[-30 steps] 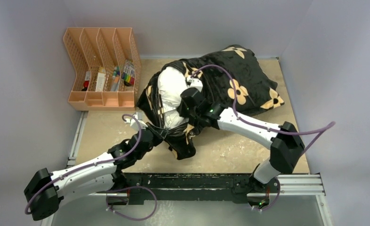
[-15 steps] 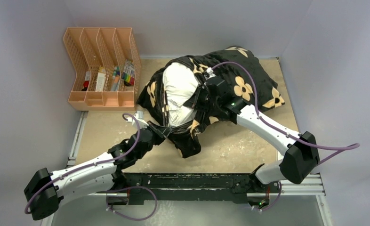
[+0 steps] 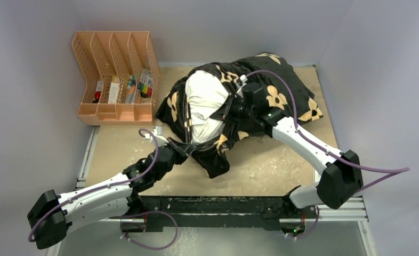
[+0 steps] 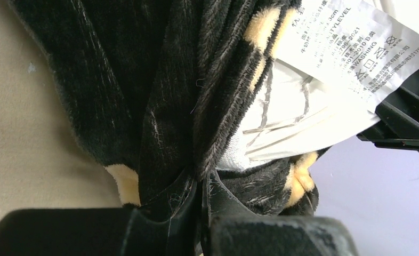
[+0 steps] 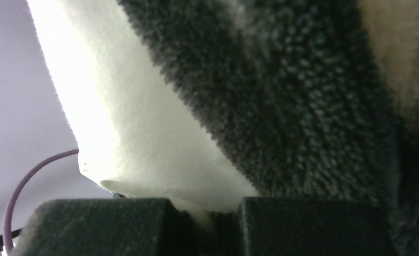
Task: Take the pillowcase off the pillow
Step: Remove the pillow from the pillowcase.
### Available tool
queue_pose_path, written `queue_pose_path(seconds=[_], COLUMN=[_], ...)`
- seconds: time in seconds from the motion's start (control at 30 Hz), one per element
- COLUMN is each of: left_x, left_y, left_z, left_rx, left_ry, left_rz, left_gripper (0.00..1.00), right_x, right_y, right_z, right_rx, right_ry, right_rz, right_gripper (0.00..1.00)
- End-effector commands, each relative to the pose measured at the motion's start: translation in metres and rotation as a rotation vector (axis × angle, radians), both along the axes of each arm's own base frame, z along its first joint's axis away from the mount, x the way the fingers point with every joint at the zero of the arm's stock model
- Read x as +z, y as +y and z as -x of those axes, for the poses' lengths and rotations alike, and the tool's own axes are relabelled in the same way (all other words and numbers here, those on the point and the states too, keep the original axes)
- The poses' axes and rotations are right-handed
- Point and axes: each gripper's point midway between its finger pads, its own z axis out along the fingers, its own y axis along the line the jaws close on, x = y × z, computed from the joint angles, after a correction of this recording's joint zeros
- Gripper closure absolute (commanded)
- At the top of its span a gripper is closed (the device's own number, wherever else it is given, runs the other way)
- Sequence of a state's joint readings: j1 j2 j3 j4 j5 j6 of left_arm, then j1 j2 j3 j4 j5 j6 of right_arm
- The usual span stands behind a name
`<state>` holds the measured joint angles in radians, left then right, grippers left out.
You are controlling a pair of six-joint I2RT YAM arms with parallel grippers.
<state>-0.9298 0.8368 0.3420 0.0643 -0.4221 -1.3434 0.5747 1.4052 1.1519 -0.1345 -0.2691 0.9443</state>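
Note:
The black plush pillowcase (image 3: 282, 93) with tan flowers lies bunched at the back middle of the table, its mouth facing left. The white pillow (image 3: 203, 98) bulges out of that mouth. My left gripper (image 3: 182, 148) is shut on the pillowcase's lower hem (image 4: 164, 106), near the front edge of the bundle; its pinch point (image 4: 203, 197) shows black plush between the fingers. A printed care tag (image 4: 346, 42) hangs over the white fabric there. My right gripper (image 3: 226, 113) is shut on a fold of the white pillow (image 5: 143, 138); the grip (image 5: 220, 213) lies beside dark plush (image 5: 303, 96).
An orange slotted desk organizer (image 3: 114, 74) holding pens and small items stands at the back left. Grey walls close in the back and both sides. A black rail (image 3: 223, 205) with the arm bases runs along the near edge.
My right gripper has moved back and to the right, dragging the white pillow with it, and more white now shows. The left gripper has held its place on the hem.

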Motion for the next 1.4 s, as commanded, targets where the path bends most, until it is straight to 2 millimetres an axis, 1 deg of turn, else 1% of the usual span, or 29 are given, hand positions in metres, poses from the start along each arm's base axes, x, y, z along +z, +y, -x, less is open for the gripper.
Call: queue_pose_path(seconds=[0.0,0.03,0.07,0.1,0.13,0.17,0.2,0.27,0.3,0.37,0.47,0.5,0.53,0.57,0.6,0.63,0.67,0.73,0.8,0.83,0.87,0.9,0.97,1.0,1.03,1.13,1.23,1.3,1.37], left_x=[-0.114,-0.114,-0.117,-0.119,-0.118,-0.111,-0.102,-0.086,-0.082,-0.083,-0.09,-0.089,-0.089,-0.086,-0.081,-0.071,-0.055,-0.01,0.035,0.054,0.068,0.078,0.092,0.095,0.097,0.089,0.069,0.059,0.046], left_y=[0.069,0.071,0.075,0.075,0.068,0.056,0.044,0.029,0.024,0.021,0.011,0.005,0.001,-0.003,-0.005,-0.01,-0.014,-0.022,-0.021,-0.015,-0.005,0.011,0.04,0.047,0.05,0.056,0.049,0.038,0.036], left_z=[0.054,0.053,0.053,0.052,0.052,0.048,0.044,0.034,0.03,0.025,0.022,0.022,0.021,0.021,0.021,0.021,0.019,0.014,0.008,0.004,0.001,-0.006,-0.017,-0.024,-0.031,-0.057,-0.084,-0.094,-0.1], left_rx=[-0.076,-0.066,-0.049,-0.036,-0.056,-0.082,-0.106,-0.116,-0.12,-0.118,-0.142,-0.158,-0.171,-0.18,-0.183,-0.192,-0.202,-0.219,-0.217,-0.196,-0.16,-0.093,0.03,0.061,0.069,0.066,0.024,-0.004,-0.015], left_ry=[0.26,0.259,0.271,0.286,0.286,0.268,0.246,0.206,0.193,0.19,0.214,0.218,0.221,0.22,0.22,0.214,0.191,0.118,0.028,-0.004,-0.018,-0.025,-0.033,-0.042,-0.046,0.001,0.044,0.031,0.05], left_rz=[-0.461,-0.473,-0.493,-0.491,-0.477,-0.441,-0.408,-0.367,-0.36,-0.378,-0.384,-0.368,-0.354,-0.342,-0.326,-0.306,-0.286,-0.232,-0.216,-0.236,-0.271,-0.329,-0.458,-0.522,-0.577,-0.709,-0.679,-0.67,-0.708], left_gripper=[1.0,1.0,1.0,1.0,1.0,1.0,1.0,1.0,1.0,1.0,1.0,1.0,1.0,0.98,0.89,0.81,0.73,0.59,0.41,0.37,0.35,0.35,0.31,0.27,0.24,0.21,0.24,0.27,0.33], right_x=[0.156,0.143,0.135,0.133,0.134,0.125,0.107,0.066,0.056,0.049,0.053,0.047,0.037,0.02,-0.002,-0.02,-0.042,-0.076,-0.107,-0.116,-0.125,-0.132,-0.135,-0.135,-0.141,-0.16,-0.164,-0.167,-0.169], right_y=[-0.048,-0.046,-0.043,-0.032,-0.02,-0.012,-0.012,-0.022,-0.028,-0.036,-0.04,-0.045,-0.053,-0.063,-0.069,-0.072,-0.072,-0.07,-0.075,-0.075,-0.076,-0.076,-0.066,-0.06,-0.058,-0.063,-0.07,-0.078,-0.083], right_z=[-0.047,-0.044,-0.039,-0.029,-0.02,-0.014,-0.012,-0.007,-0.003,0.007,0.026,0.029,0.032,0.032,0.036,0.042,0.049,0.058,0.067,0.07,0.076,0.079,0.08,0.08,0.083,0.087,0.088,0.088,0.09], right_rx=[-0.214,-0.199,-0.168,-0.063,0.035,0.102,0.108,0.059,0.037,0.032,0.057,0.042,0.008,-0.039,-0.05,-0.034,0.003,0.077,0.095,0.099,0.094,0.08,0.079,0.088,0.098,0.092,0.064,0.044,0.041], right_ry=[-0.488,-0.47,-0.472,-0.502,-0.528,-0.528,-0.493,-0.436,-0.434,-0.437,-0.476,-0.465,-0.438,-0.4,-0.346,-0.303,-0.264,-0.203,-0.131,-0.117,-0.091,-0.078,-0.097,-0.104,-0.082,-0.027,-0.033,-0.026,-0.017], right_rz=[-0.217,-0.222,-0.218,-0.207,-0.187,-0.131,-0.048,0.104,0.14,0.148,0.104,0.106,0.115,0.15,0.187,0.215,0.244,0.286,0.332,0.325,0.311,0.291,0.2,0.159,0.149,0.19,0.206,0.244,0.278], right_gripper=[1.0,1.0,1.0,1.0,1.0,1.0,1.0,1.0,1.0,1.0,1.0,1.0,1.0,1.0,1.0,1.0,1.0,1.0,1.0,1.0,1.0,1.0,1.0,1.0,1.0,1.0,1.0,1.0,1.0])
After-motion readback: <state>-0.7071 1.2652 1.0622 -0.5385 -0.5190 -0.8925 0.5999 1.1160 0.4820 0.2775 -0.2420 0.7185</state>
